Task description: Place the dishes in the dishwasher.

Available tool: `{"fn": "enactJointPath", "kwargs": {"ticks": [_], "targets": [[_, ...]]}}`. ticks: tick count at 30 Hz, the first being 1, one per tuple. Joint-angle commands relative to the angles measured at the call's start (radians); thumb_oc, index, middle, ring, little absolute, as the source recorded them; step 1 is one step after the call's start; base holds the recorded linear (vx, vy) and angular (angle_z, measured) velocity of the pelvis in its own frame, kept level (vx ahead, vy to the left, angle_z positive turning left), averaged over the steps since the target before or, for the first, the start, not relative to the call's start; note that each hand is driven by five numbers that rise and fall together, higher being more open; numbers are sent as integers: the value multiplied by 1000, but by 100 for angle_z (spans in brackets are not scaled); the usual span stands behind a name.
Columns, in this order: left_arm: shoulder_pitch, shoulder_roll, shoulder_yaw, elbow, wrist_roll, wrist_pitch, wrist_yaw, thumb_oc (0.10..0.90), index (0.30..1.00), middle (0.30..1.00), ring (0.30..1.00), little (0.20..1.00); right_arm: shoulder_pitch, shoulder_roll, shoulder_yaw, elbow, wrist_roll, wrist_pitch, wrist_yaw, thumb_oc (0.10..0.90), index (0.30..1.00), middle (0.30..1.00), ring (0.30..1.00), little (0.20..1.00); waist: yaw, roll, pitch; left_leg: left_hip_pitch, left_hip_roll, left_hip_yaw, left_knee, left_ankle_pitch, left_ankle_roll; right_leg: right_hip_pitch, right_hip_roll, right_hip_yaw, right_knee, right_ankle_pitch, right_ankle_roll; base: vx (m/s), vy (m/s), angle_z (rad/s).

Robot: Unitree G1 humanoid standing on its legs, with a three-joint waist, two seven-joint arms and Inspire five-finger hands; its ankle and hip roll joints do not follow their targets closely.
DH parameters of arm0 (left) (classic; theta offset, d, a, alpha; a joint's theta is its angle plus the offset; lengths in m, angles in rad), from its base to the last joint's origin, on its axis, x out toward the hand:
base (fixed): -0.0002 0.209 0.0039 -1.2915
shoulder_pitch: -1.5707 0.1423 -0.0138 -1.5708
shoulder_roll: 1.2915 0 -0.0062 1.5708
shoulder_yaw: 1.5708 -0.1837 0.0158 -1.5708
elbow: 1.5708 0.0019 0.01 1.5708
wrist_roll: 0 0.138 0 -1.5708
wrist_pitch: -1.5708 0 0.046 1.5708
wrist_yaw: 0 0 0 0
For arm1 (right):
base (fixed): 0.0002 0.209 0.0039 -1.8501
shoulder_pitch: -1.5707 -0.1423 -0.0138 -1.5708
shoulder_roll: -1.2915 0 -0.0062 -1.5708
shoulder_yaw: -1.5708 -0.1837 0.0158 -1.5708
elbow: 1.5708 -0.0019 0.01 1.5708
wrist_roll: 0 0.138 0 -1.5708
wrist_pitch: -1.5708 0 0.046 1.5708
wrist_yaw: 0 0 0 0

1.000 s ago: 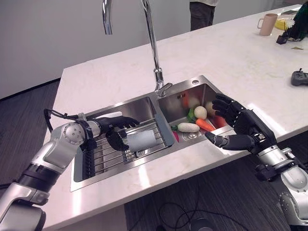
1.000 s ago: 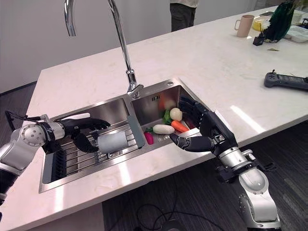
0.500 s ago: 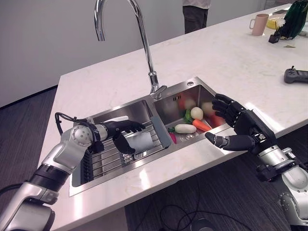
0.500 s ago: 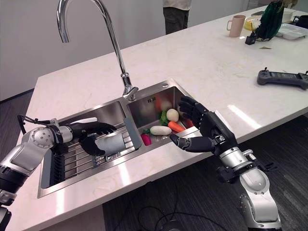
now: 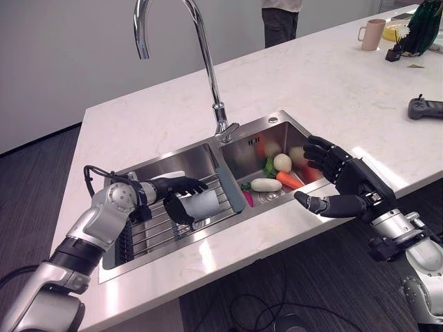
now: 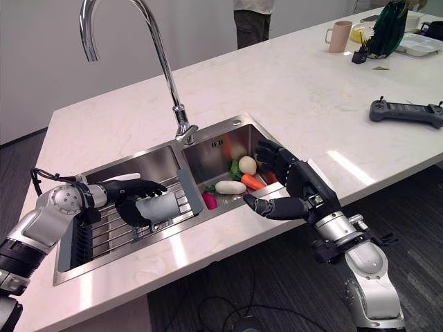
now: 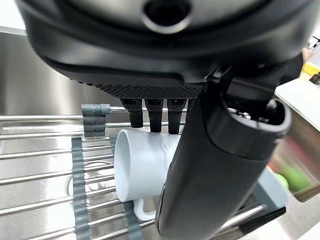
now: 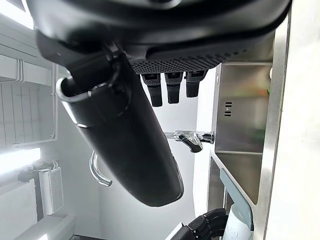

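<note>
A white mug (image 5: 203,204) lies on its side on the wire rack (image 5: 149,227) in the left sink basin. My left hand (image 5: 173,196) is open around the mug, with the fingers over its top and the thumb at its near side. The left wrist view shows the mug (image 7: 142,165) between the fingers and the thumb (image 7: 215,165). My right hand (image 5: 349,185) hovers open above the front rim of the right basin (image 5: 294,128), holding nothing. No dishwasher is in view.
The right basin holds toy vegetables, among them a white radish (image 5: 266,185) and a carrot (image 5: 291,180). A tall faucet (image 5: 208,62) rises behind the sink. On the far counter are a beige mug (image 5: 374,29) and a black controller (image 5: 426,107). A person (image 5: 280,17) stands beyond the counter.
The camera has shifted. My left hand has moved a little lower around the mug, which stays on the rack. The right hand has barely moved.
</note>
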Motion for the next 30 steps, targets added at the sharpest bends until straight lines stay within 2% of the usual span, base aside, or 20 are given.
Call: {"fn": "enactJointPath", "kwargs": {"ticks": [1, 30], "targets": [[-120, 15, 61, 3, 25, -18, 35, 800, 900, 900, 900, 900, -105, -11, -63, -35, 59, -86, 3, 800, 900, 900, 900, 900, 9, 5, -32, 66, 1, -65, 110, -266, -13, 32, 9, -95, -92, -20, 33, 0, 0, 0], [-91, -5, 80, 31, 77, 6, 61, 800, 900, 900, 900, 900, -115, -14, -52, -28, 58, -81, 10, 800, 900, 900, 900, 900, 22, -16, -32, 60, 2, -79, 110, -261, -10, 34, 13, -100, -92, -22, 28, 0, 0, 0]]}}
